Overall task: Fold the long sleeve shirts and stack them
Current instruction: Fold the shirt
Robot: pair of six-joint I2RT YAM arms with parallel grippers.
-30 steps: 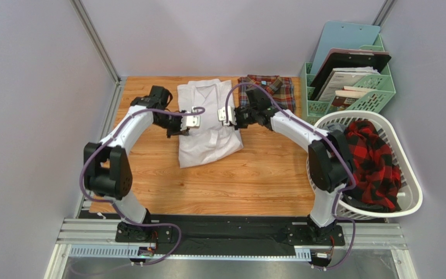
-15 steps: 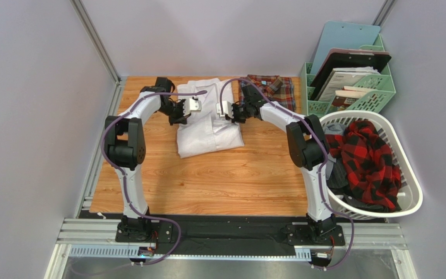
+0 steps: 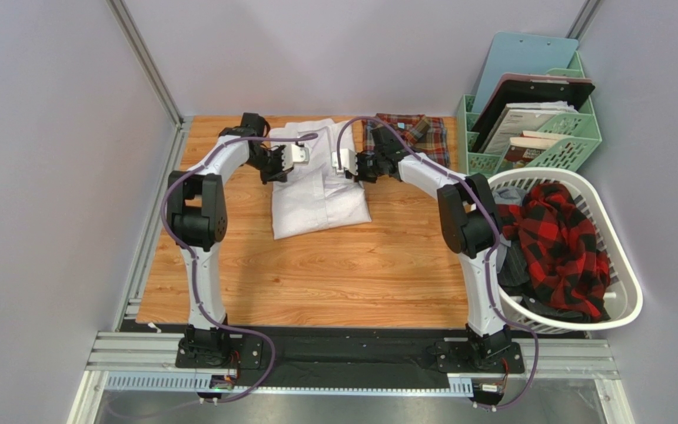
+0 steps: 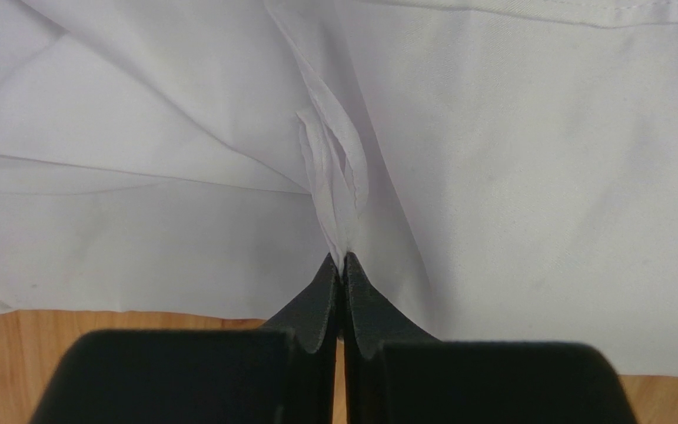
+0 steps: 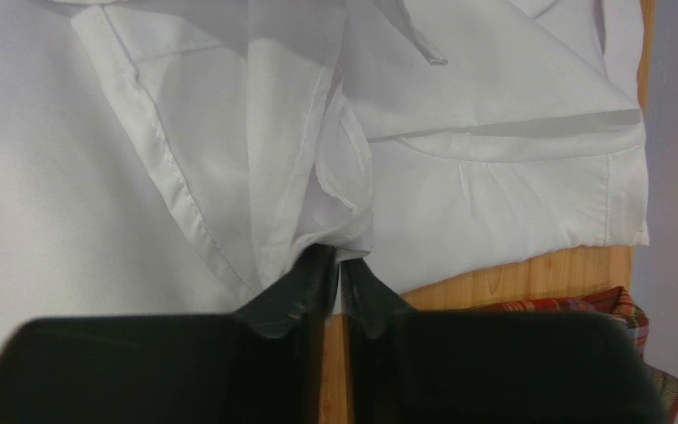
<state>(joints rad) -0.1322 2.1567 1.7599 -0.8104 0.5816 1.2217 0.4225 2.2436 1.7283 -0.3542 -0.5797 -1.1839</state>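
Since a second ago both arms have reached farther toward the back of the table (image 3: 360, 265), while the far end of the white shirt (image 3: 320, 199) has stayed in place. We see the left gripper (image 3: 291, 155) pinching a pleat of cloth at the shirt's left edge and the right gripper (image 3: 344, 162) pinching its right edge; both pairs of jaws are pressed together on fabric. The shirt's long axis runs near to far, between the grippers. The folded plaid shirt (image 3: 418, 137) lies just beside it on the right, nearer the right arm, so we judge that stacking calls for a rightward carry.
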